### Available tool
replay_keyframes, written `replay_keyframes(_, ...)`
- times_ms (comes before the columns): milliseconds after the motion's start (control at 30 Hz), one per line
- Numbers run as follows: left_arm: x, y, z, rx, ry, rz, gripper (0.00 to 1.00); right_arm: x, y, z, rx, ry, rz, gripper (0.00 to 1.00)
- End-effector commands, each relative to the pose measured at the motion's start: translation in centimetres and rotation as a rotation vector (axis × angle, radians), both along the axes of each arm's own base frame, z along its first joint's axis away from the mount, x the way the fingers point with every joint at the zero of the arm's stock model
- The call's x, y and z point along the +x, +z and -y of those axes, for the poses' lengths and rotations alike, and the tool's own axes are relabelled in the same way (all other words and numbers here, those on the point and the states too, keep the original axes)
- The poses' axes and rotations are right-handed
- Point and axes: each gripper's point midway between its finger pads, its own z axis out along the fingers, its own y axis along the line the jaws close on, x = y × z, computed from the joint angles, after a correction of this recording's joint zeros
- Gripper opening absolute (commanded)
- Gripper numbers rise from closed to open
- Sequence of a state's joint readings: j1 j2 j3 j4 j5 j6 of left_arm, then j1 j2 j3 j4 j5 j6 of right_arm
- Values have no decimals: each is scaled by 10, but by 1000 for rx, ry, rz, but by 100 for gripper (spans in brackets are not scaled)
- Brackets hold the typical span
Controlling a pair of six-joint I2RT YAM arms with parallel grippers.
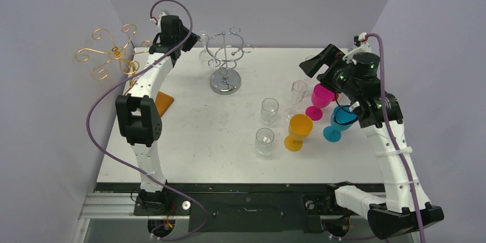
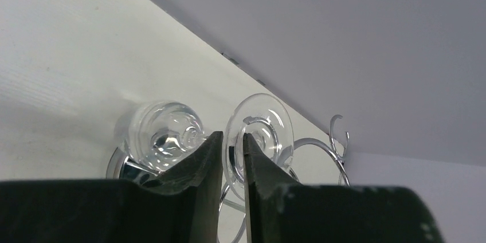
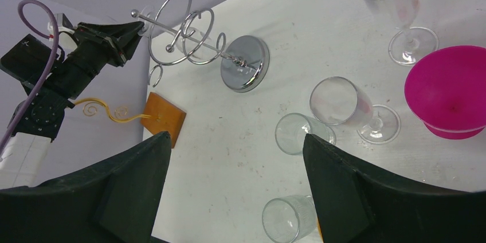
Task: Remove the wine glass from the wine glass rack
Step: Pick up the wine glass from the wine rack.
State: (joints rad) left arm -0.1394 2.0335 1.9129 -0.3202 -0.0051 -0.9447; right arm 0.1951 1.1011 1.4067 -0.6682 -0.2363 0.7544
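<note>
A clear wine glass (image 2: pixel 269 122) hangs on the chrome wire rack (image 1: pixel 226 54) at the back of the table; in the top view it (image 1: pixel 203 45) is on the rack's left side. My left gripper (image 2: pixel 232 135) is shut on the edge of the glass's round foot, and the bowl (image 2: pixel 163 134) shows to the left of the fingers. In the top view the left gripper (image 1: pixel 192 39) is at the rack's left arm. My right gripper (image 3: pixel 235 145) is open and empty, held above the table's right side (image 1: pixel 315 62).
A gold wire rack (image 1: pixel 112 54) on an orange base (image 1: pixel 163 102) stands at the left edge. Two clear tumblers (image 1: pixel 269 110) (image 1: pixel 264 140), a clear wine glass (image 1: pixel 298 91), and pink (image 1: pixel 320 98), orange (image 1: pixel 298 131) and blue (image 1: pixel 339 122) goblets stand at centre right.
</note>
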Motion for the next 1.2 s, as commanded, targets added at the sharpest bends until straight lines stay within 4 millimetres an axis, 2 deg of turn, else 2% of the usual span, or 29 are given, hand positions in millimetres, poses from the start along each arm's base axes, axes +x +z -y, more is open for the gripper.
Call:
replay_keyframes(0, 3, 32, -3, -19, -14, 92, 8, -3, 12, 4, -2, -5, 46, 80)
replay_keyframes(300, 1, 40, -2, -18, -28, 114, 0, -1, 12, 3, 0, -6, 44, 80)
replay_keyframes(533, 1, 53, -3, -63, -34, 160, 0, -1, 11, 3, -1, -7, 43, 80)
replay_keyframes(933, -8, 89, -12, -116, -13, 268, 0, -1, 11, 3, -2, -6, 44, 80)
replay_keyframes(1167, -7, 98, -15, -139, -13, 300, 0, -2, 11, 3, -1, -6, 43, 80)
